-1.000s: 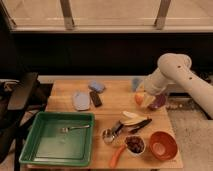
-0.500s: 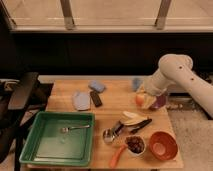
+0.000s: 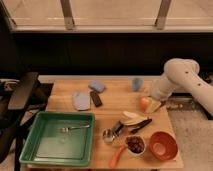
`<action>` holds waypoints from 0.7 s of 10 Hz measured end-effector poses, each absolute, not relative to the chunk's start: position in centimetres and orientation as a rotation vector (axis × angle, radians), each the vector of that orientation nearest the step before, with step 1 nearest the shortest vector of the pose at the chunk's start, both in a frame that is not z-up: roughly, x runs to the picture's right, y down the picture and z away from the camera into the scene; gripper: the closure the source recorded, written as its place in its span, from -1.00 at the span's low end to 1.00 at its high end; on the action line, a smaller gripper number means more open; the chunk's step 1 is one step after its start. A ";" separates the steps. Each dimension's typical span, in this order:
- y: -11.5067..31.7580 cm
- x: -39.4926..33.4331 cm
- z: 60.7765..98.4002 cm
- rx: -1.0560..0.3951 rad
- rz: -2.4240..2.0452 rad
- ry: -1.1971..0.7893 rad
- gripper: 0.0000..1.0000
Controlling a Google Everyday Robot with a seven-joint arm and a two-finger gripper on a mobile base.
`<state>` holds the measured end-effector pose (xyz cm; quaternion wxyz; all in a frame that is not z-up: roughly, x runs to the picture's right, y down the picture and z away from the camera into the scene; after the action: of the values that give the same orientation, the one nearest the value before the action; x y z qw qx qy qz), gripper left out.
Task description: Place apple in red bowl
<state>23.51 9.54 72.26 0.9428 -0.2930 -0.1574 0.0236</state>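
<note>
The apple [image 3: 144, 103], a small round orange-peach fruit, sits at the tip of my gripper [image 3: 149, 104] over the right side of the wooden table. The gripper is shut on it, and the pale arm reaches in from the right. The red bowl [image 3: 163, 145], wide and glossy inside, stands empty at the table's front right corner, well in front of the apple.
A small white bowl of dark fruit [image 3: 134, 145] and a carrot [image 3: 117, 156] lie left of the red bowl. A banana [image 3: 132, 118], a black tool [image 3: 140, 125] and a metal cup [image 3: 107, 135] lie mid-table. A green tray [image 3: 37, 152] with a fork is front left. A blue cup [image 3: 136, 83] stands at the back.
The apple and the gripper have moved together a little to the right and toward the table's front. Nothing else on the table has moved.
</note>
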 end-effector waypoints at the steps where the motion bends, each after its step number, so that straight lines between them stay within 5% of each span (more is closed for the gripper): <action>1: 10.9 24.6 71.6 -0.603 0.072 -0.314 1.00; 7: 20.9 30.0 67.6 -0.668 0.273 -0.279 1.00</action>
<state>29.96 20.88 67.62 0.9261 -0.3257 -0.1359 0.1333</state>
